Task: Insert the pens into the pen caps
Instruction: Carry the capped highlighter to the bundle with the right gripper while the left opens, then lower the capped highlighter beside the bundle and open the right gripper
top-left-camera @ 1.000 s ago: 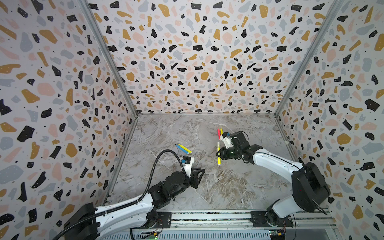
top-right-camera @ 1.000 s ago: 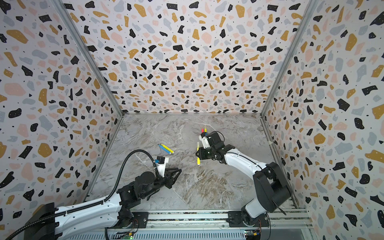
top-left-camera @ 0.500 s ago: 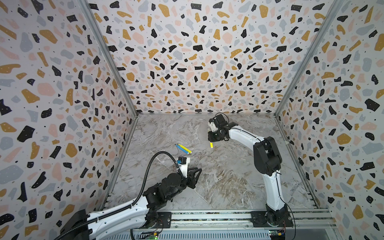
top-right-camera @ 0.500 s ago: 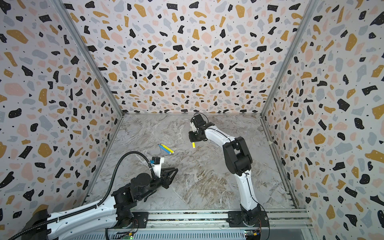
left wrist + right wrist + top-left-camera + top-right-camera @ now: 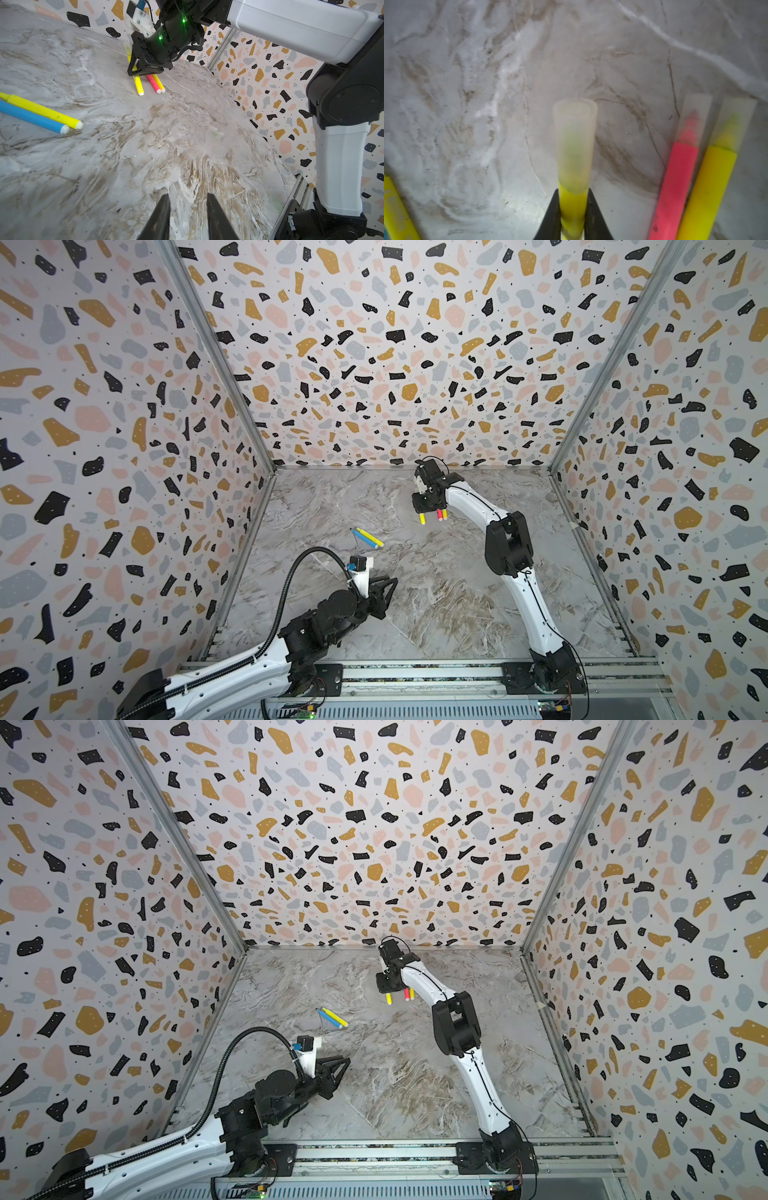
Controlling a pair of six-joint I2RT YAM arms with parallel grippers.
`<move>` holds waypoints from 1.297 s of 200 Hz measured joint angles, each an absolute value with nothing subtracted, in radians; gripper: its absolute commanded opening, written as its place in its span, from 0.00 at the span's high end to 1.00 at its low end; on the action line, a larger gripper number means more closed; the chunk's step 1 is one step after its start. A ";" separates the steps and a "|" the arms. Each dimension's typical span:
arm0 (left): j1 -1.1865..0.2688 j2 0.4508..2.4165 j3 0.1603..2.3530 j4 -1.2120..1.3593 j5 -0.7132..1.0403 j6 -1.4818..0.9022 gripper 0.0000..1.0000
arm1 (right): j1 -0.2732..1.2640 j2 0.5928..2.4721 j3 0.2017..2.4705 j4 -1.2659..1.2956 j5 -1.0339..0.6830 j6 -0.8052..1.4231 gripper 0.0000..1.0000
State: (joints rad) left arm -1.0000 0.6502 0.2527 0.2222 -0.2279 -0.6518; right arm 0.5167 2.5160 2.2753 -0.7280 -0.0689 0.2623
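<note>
Your marbled table carries a blue pen and yellow pen, touching, ahead of the left pincer. A pink pen and capped yellow pen lie just beside the right pincer.

Terrazzo walls, marbled floor.
</note>
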 measured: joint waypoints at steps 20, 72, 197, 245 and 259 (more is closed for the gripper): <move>-1.000 0.638 0.247 0.208 -0.234 -0.653 0.69 | 0.501 2.520 2.275 -0.736 -0.054 0.262 0.85; -1.000 0.640 0.241 0.202 -0.245 -0.661 0.69 | 0.466 2.520 2.275 -0.747 -0.014 0.253 0.66; -1.000 0.662 0.241 0.202 -0.245 -0.666 0.69 | 0.502 2.449 2.209 -0.698 0.003 0.234 0.69; -1.000 0.659 0.241 0.202 -0.246 -0.666 0.69 | 0.537 2.463 2.235 -0.690 -0.044 0.229 0.65; -1.000 0.656 0.241 0.202 -0.246 -0.666 0.69 | 0.539 2.476 2.249 -0.691 -0.057 0.227 0.65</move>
State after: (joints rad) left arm -1.0000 0.6556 0.2413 0.2016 -0.2459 -0.6662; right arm 0.5388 2.4756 2.2486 -0.6907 -0.0570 0.2272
